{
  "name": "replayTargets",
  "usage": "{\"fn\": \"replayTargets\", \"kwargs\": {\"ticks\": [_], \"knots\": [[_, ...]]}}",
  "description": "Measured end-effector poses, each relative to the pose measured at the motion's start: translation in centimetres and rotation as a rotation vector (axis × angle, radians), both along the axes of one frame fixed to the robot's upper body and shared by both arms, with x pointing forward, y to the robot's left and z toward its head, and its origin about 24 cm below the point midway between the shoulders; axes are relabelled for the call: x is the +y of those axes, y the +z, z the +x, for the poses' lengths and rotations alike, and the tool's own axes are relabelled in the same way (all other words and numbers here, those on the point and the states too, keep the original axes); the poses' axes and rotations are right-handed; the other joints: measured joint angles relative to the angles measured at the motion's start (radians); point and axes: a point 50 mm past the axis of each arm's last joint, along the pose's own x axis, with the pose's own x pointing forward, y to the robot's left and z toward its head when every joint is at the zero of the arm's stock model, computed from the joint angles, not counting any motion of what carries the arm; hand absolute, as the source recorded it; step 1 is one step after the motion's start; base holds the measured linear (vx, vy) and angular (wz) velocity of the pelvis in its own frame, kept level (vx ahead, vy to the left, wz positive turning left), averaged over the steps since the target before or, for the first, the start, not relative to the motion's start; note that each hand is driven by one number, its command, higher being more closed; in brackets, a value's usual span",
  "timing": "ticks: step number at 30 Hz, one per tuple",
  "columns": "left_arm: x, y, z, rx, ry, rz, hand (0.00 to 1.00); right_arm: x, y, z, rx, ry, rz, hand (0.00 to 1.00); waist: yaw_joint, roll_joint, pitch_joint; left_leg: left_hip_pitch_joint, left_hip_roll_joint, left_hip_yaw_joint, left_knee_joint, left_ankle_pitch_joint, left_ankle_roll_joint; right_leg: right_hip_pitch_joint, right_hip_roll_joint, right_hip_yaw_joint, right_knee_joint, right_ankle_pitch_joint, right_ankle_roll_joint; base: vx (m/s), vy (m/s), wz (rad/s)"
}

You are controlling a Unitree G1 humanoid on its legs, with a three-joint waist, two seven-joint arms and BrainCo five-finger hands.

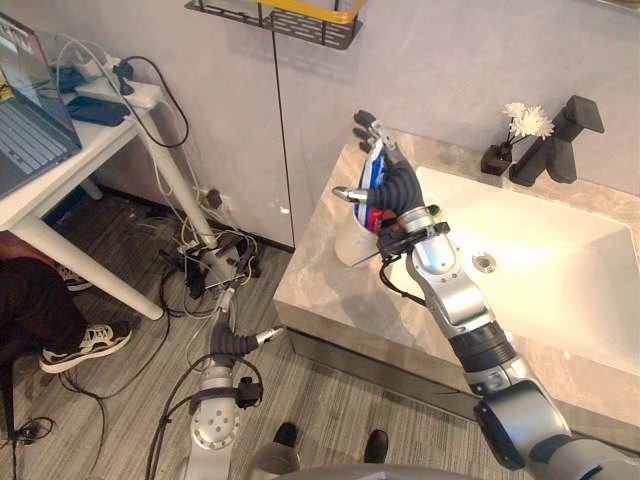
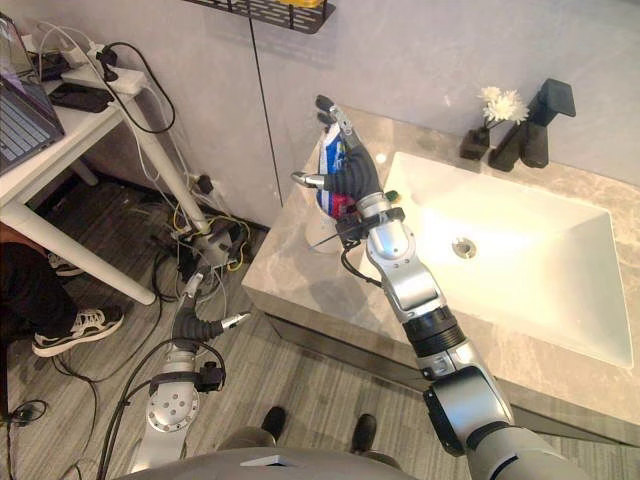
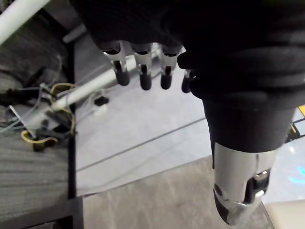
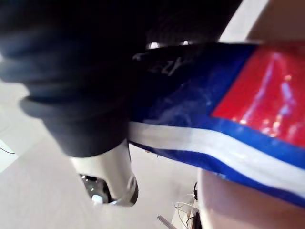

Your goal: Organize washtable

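Right wrist view first: a toothpaste tube (image 4: 228, 119) is seen close up, glossy, deep blue with a red panel and a white stripe along its edge. From the head cameras, the tube is gripped upright in the right hand (image 1: 392, 182), with the fingers (image 1: 366, 126) curled along its upper part and the thumb jutting out to the side. A white cup (image 1: 350, 248) is seen directly below the hand, on the end of the stone counter (image 1: 320, 290), and the tube's lower end is held at its mouth; whether it is inside cannot be told. The white basin (image 1: 560, 270) is found to the hand's right. The left hand (image 1: 235, 342) is hung low over the floor, fingers (image 3: 145, 76) loosely relaxed, nothing held.
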Motion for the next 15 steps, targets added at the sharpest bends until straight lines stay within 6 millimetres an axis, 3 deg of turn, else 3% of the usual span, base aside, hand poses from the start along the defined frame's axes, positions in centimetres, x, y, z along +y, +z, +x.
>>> {"fn": "replayTargets", "kwargs": {"ticks": [15], "knots": [[0.01, -0.69, -0.12, 0.03, 0.002, -0.003, 0.0, 0.34, 0.47, -0.84, -0.03, 0.02, 0.028, 0.0, 0.0, -0.001, -0.037, 0.012, 0.001, 0.017, 0.002, 0.0, 0.0, 0.005, 0.002, 0.014, 0.0, 0.004, 0.002, -0.01, 0.0, -0.02]]}}
